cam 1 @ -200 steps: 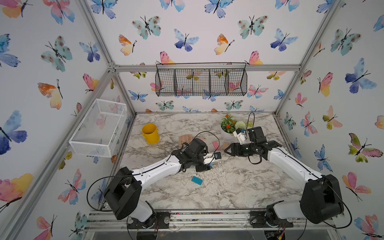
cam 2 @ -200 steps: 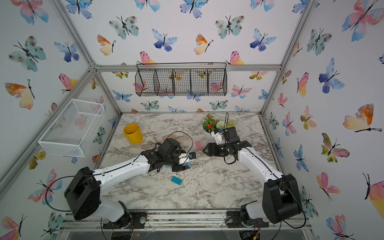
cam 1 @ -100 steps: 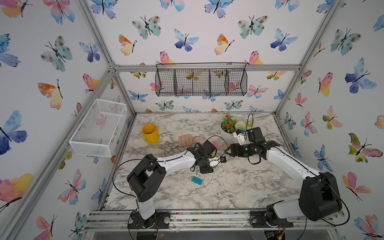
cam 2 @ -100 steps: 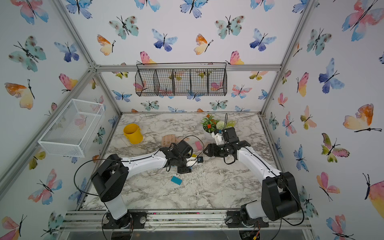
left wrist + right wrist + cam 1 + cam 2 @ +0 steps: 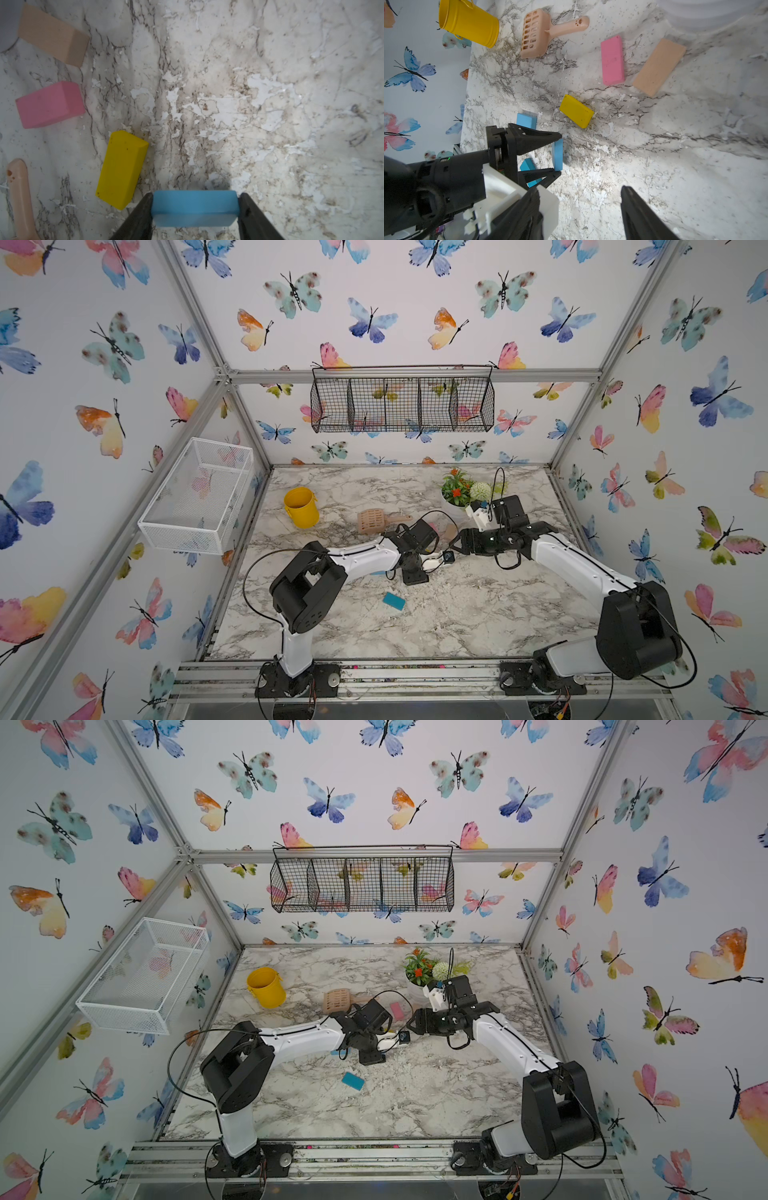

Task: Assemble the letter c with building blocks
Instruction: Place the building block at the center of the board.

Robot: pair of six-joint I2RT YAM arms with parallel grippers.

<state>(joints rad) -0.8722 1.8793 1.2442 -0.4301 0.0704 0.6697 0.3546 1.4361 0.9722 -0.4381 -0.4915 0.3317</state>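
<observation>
Building blocks lie scattered on the marble tabletop (image 5: pixel 478 614), and from my seat no letter c has taken shape, since no two of them touch. My left gripper (image 5: pixel 196 195) has its jaws clamped on a light blue block (image 5: pixel 195 207), gripped by its two short ends and turned on edge. I cannot tell whether that block rests on the marble or hangs just clear of it.

A yellow block (image 5: pixel 121 168) lies flat just beside the held one without touching it. Beyond it sit a pink block (image 5: pixel 49 105) and a tan wood block (image 5: pixel 53 35), near each other but apart and angled differently. The tan one is close to the potted plant (image 5: pixel 459 489). A second light blue block (image 5: pixel 527 120) lies flat near the left gripper. The teal block (image 5: pixel 393 600) sits alone toward the front of the tabletop, well apart from the rest. In the right wrist view it is partly hidden behind the left arm's jaws.

My right gripper (image 5: pixel 579 189) faces the left one over bare marble, its jaws spread wide with nothing between them.

A peach scoop (image 5: pixel 537 33) lies between the pink block and a yellow bucket (image 5: pixel 471 25) at the back left.
</observation>
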